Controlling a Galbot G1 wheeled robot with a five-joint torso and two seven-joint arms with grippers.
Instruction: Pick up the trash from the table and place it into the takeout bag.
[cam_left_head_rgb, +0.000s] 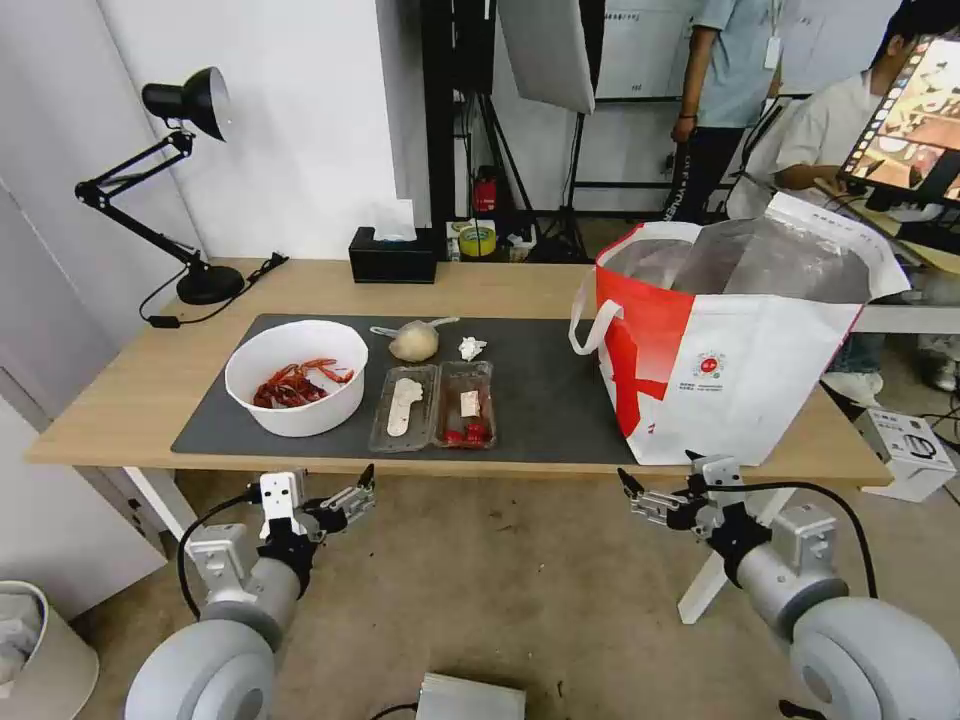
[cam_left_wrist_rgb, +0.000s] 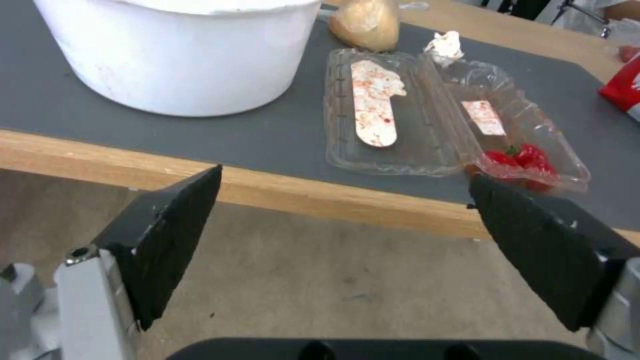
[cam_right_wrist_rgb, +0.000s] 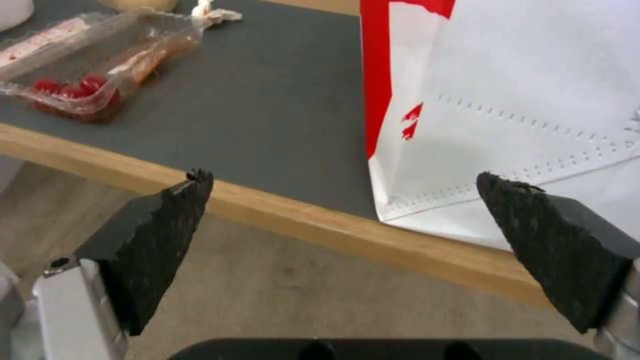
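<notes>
Below table edge: left gripper (cam_left_head_rgb: 362, 487) and right gripper (cam_left_head_rgb: 628, 487) — jaws spread, empty.
Grey mat (cam_left_head_rgb: 540, 400): white round bowl of red shells (cam_left_head_rgb: 296, 377), clear hinged plastic tray (cam_left_head_rgb: 433, 405).
Right end: white-and-red takeout bag (cam_left_head_rgb: 735, 345) — upright, mouth agape.

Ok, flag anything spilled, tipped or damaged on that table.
Nothing stands out. The bowl sits upright, the clear tray lies open and flat on the mat, and the takeout bag stands open. No spill shows.
</notes>
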